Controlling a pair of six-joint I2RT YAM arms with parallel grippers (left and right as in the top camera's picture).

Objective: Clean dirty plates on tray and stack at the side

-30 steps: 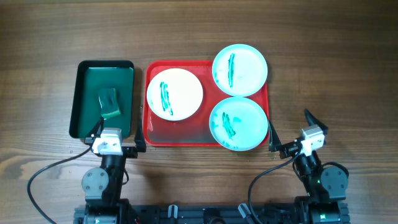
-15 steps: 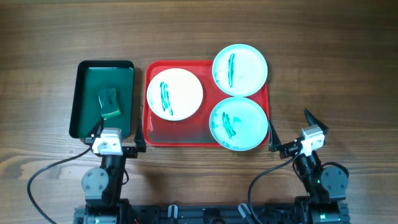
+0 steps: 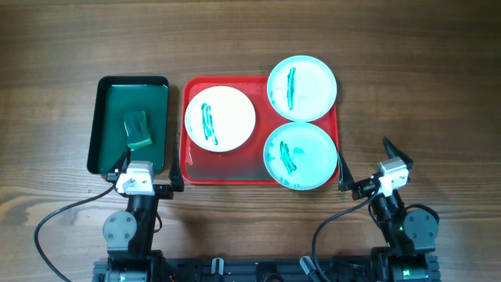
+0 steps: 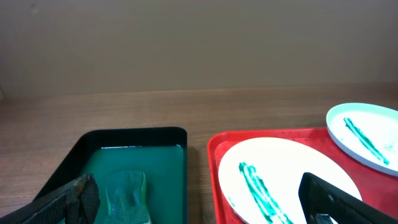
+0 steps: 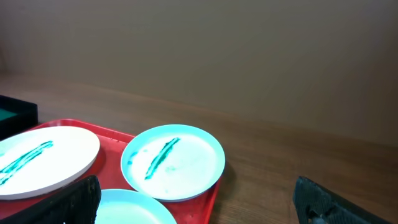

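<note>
Red tray, middle of the wooden table: white plate on its left, far turquoise-rimmed plate and near turquoise-rimmed plate on its right, all green-streaked. Dark green tray just left, holding a green sponge. Left gripper and right gripper, near side: fingers spread apart, holding nothing.

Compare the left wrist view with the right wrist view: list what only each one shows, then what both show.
Only the left wrist: the green sponge lying in the dark green tray, of which the right wrist catches just a corner. Only the right wrist: the edge of the nearer turquoise plate. Both: the red tray, the white plate and the farther turquoise plate, each plate streaked green.
</note>
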